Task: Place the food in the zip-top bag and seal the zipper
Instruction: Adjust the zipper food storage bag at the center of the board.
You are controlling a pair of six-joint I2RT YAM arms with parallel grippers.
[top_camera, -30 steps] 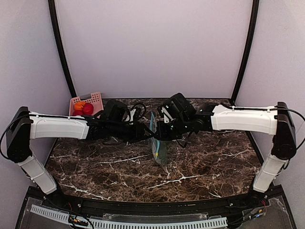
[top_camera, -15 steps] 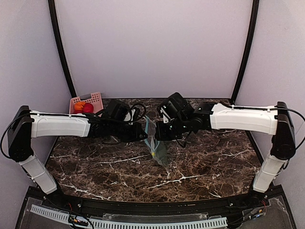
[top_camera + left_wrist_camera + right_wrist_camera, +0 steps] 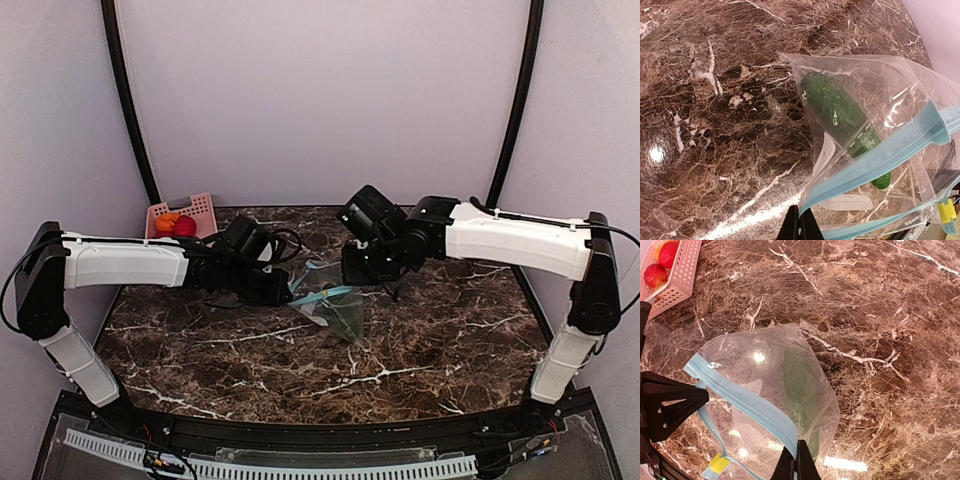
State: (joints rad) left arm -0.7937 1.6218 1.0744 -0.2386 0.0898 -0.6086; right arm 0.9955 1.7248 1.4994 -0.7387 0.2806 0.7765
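The clear zip-top bag [image 3: 335, 308] hangs low over the table between my two grippers, with a green cucumber-like piece [image 3: 837, 110] inside. My left gripper [image 3: 801, 226] is shut on one end of the teal-blue zipper [image 3: 890, 150]. My right gripper [image 3: 796, 462] is shut on the zipper [image 3: 755, 407] at the other side. In the top view the left gripper [image 3: 292, 292] and right gripper [image 3: 352, 283] hold the strip stretched between them. The red fruit [image 3: 185, 227] and the orange fruit [image 3: 166, 220] lie in the pink basket [image 3: 203, 207].
The pink slotted basket [image 3: 682, 277] stands at the table's far left corner, with red fruit [image 3: 655, 275] in it. A yellow slider tab [image 3: 717, 463] sits on the zipper between the grippers. The dark marble table [image 3: 430, 340] spreads around the bag.
The grippers have moved apart, the right one back and to the right. The bag, which hung upright between them, now lies tilted and lower with its zipper edge stretched out.
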